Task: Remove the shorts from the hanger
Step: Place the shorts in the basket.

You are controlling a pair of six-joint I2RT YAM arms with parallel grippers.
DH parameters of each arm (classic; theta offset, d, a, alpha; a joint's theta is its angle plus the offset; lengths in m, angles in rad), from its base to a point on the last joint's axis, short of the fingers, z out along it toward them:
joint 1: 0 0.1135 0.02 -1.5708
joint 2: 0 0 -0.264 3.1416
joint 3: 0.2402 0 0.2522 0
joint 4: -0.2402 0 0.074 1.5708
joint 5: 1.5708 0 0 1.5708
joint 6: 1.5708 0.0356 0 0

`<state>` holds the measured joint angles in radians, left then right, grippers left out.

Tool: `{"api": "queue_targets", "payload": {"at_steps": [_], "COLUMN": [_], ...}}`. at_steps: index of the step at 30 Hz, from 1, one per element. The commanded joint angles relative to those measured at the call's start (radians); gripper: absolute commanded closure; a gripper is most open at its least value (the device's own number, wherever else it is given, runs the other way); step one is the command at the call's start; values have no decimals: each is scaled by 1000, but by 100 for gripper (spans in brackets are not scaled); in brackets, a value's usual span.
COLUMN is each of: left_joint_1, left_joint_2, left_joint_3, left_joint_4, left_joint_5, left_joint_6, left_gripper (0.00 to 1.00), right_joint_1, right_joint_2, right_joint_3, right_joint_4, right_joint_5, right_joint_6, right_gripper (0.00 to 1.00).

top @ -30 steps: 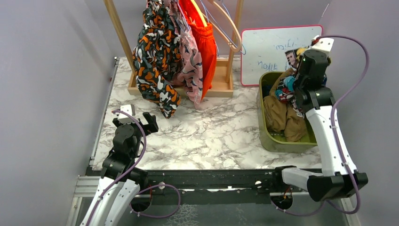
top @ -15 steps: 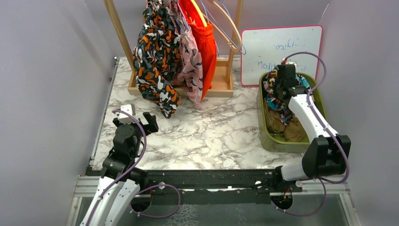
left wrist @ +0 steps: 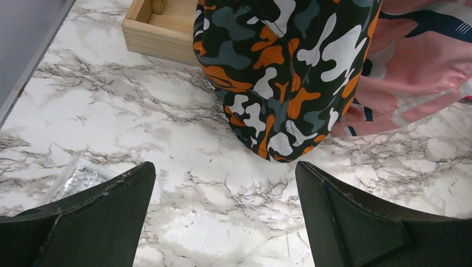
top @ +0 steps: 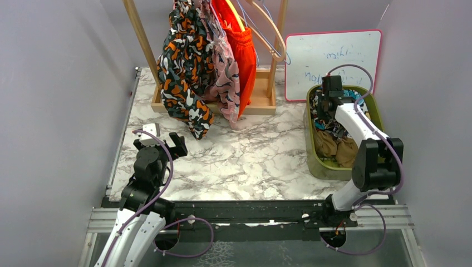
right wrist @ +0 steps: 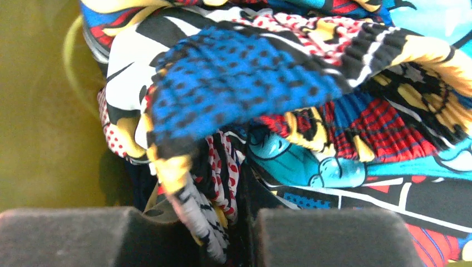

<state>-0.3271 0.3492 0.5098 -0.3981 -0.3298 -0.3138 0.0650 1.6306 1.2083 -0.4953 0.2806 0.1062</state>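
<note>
Pinching multicolour shorts [right wrist: 234,94] in green bin [top: 309,147]

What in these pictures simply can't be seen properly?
Hangers: overhead view, tops cut off by the upper edge.
Whiteboard writing: overhead view, too small to read.
Bin: overhead view, right arm covers part of its contents.
Packet: left wrist view, half hidden behind a jaw.
Multicolour shorts: right wrist view, too close to see whole.

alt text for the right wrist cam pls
The right gripper pinches a fold of crumpled multicolour comic-print fabric shorts between its two black padded fingers at the bottom edge. The shorts fill most of the view; the inner wall of an olive-green bin shows at left.
</note>
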Motion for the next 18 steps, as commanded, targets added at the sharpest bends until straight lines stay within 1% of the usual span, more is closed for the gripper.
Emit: {"api": "queue_targets", "payload": {"at_steps": [1,3,4,5,6,8,9,11,15,17,18], "left_joint_1": [6,5,6,6,5,5,6,5,5,5,5], "left_joint_2": [-10,-12,-12,-13,-14,-15,-14,-13,-10,-10,-9], "left_joint_3": [-5,-5,-5,-5,-5,-5,-6,-6,-5,-5,-5], "left_joint_4": [27,27,27,26,27,26,26,26,26,25,25], "left_joint_5": [17,17,16,15,15,14,15,15,15,13,12], "left_joint_6": [7,7,7,7,7,7,7,7,5,6,5], "left_gripper": [1,1,1,1,1,1,1,1,1,1,1], "right_joint_1": [-4,-4,-4,-4,-4,-3,-3,-3,-4,-4,-4], "right_joint_2": [-103,-148,-167,-187,-206,-236,-247,-269,-300,-307,-307], "right_joint_3": [41,67,79,88,98,113,122,142,131,123,121], "right_joint_4": [-84,-103,-111,-115,-120,-131,-135,-136,-92,-59,-43], "right_joint_5": [-51,-49,-52,-54,-60,-71,-73,-65,-27,-20,-26], "right_joint_6": [-2,-6,-8,-11,-13,-21,-26,-25,-25,-21,-17], "right_gripper": [76,69,62,49,41,30,26,23,22,23,26]}}
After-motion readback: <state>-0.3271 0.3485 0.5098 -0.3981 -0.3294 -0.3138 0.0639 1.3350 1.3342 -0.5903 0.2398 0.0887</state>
